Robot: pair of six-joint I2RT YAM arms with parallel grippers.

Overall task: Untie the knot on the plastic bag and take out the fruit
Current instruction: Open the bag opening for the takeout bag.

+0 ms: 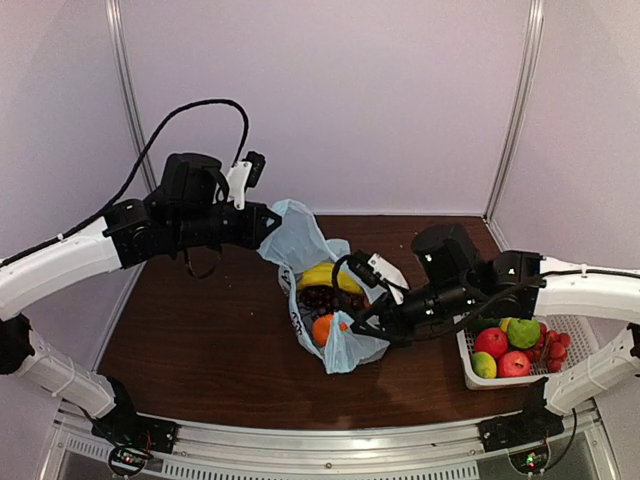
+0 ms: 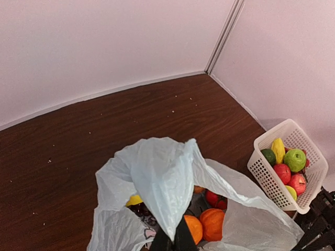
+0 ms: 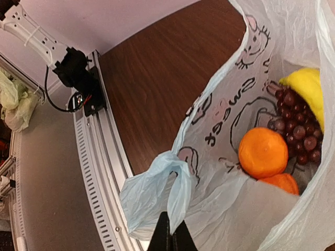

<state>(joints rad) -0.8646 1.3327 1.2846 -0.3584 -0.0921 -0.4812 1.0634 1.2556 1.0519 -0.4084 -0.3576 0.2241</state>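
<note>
Blue plastic bag point(image 1: 300, 238), limp and slippery, gapes open, left end effector point(image 2: 174, 238) and right end effector point(image 3: 170, 230) clamped on its handle ears point(image 3: 157, 183).

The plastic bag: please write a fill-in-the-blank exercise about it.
The left gripper and the right gripper are both ___ on the plastic bag.
Inside it, the long yellow fruit beside the grapes is a ___.
In the top view, the white basket stands on the bag's ___ side.
Missing words: shut; banana; right.
</note>
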